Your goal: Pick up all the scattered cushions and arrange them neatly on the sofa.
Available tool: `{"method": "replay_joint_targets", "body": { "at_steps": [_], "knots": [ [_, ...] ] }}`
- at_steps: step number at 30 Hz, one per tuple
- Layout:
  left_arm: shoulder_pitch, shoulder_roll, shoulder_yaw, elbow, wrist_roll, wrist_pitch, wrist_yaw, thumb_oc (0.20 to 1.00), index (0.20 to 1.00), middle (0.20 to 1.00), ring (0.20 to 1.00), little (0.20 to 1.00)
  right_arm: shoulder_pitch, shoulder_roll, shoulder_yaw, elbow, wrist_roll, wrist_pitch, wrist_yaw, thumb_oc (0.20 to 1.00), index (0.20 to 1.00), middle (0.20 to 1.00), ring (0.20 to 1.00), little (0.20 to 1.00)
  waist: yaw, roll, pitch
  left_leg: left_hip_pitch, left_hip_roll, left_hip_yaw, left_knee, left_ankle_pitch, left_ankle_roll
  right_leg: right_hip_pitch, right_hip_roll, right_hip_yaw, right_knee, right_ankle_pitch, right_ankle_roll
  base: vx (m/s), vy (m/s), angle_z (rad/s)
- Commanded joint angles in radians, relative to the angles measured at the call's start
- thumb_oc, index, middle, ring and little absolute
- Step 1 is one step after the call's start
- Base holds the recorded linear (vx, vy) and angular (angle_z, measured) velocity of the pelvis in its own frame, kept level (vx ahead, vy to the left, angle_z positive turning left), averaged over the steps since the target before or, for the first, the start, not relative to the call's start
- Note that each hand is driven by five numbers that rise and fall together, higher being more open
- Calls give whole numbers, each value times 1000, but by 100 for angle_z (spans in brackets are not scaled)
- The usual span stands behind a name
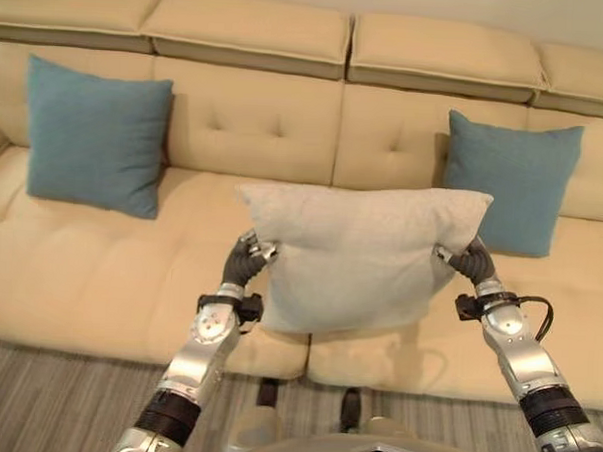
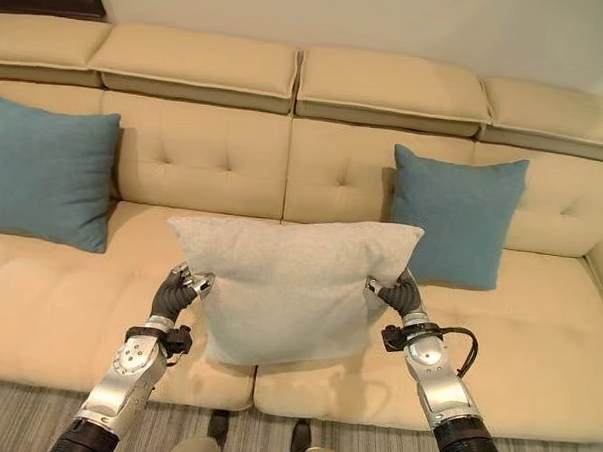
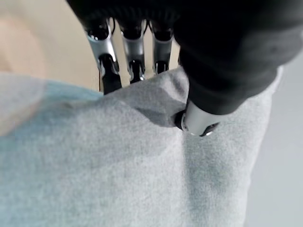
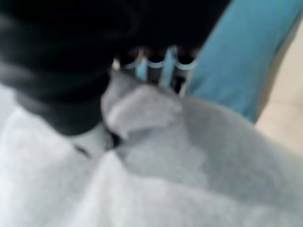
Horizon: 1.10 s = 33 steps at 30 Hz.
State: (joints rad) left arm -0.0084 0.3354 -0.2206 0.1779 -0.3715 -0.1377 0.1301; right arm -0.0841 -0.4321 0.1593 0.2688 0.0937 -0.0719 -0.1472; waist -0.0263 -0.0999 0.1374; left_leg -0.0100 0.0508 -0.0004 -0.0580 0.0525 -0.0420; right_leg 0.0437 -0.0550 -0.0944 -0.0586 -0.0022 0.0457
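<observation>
the grey cushion (image 1: 360,254) hangs above the sofa (image 1: 99,267) seat. left hand (image 1: 252,256) and right hand (image 1: 463,259) fingers pinch its side edges. two blue cushions (image 1: 93,134) lean against the backrest.

Silver-grey arms end in dark ribbed covers, each hand (image 1: 252,254) silver-fingered with dark tips.

No readable text, labels, brands, numbers or signs anywhere. Checked both head views and both wrist views: plain fabric surfaces throughout, nothing printed or stitched that can be made out.
</observation>
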Motion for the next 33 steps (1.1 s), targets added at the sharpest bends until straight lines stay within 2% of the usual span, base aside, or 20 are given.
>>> {"method": "replay_joint_targets", "body": {
  "at_steps": [1,9,13,17,20,24,25,28,33],
  "knots": [
    [-30,21,33,-139,18,-94,-7,200,200,200,200,200,-52,-8,-29,-71,-11,-78,-18,200,200,200,200,200,28,0,-86,10,-23,33,56,-94,-18,-7,-9,29,47,-22,65,70,94,-22],
    [-117,66,53,-138,67,-107,58,200,200,200,200,200,-154,-3,-30,-105,-56,-77,-75,200,200,200,200,200,36,8,-90,39,-43,85,33,-116,8,-14,-42,60,60,-14,95,82,102,-17],
    [-285,96,20,-76,95,-117,116,200,200,200,200,200,-304,-21,14,-104,-68,-74,-112,200,200,200,200,200,36,16,-76,3,-48,100,44,-122,10,-56,-56,66,60,-1,106,6,16,-22],
    [-357,98,5,-34,95,-119,147,200,200,200,200,200,-377,-22,44,-98,-86,-65,-134,200,200,200,200,200,33,25,-67,-22,-48,106,41,-122,10,-85,-62,64,53,8,110,0,0,0],
    [-467,128,-16,20,110,-121,189,200,200,200,200,200,-502,-42,95,-65,-123,-54,-169,200,200,200,200,200,29,28,-45,-91,-45,113,53,-116,10,-151,-61,77,45,32,115,-55,-22,-4],
    [-561,158,-35,81,118,-122,217,200,200,200,200,200,-589,-65,122,-22,-116,-47,-190,200,200,200,200,200,29,26,-26,-164,-43,111,77,-112,10,-215,-59,89,46,48,114,-77,-25,-10],
    [-637,177,-60,128,121,-121,237,200,200,200,200,200,-652,-87,132,18,-106,-44,-208,200,200,200,200,200,26,23,-10,-216,-43,106,98,-109,9,-261,-59,89,51,57,113,-64,-20,-5],
    [-725,202,-80,191,115,-122,251,200,200,200,200,200,-726,-104,148,73,-92,-45,-227,200,200,200,200,200,22,20,3,-269,-44,104,116,-104,7,-302,-59,89,57,65,114,-72,-9,2],
    [-1031,302,-191,408,133,-119,272,200,200,200,200,200,-931,-154,206,262,-42,-47,-268,200,200,200,200,200,14,20,27,-381,-46,96,150,-95,-1,-391,-65,76,61,89,126,-30,8,-4]
  ]
}}
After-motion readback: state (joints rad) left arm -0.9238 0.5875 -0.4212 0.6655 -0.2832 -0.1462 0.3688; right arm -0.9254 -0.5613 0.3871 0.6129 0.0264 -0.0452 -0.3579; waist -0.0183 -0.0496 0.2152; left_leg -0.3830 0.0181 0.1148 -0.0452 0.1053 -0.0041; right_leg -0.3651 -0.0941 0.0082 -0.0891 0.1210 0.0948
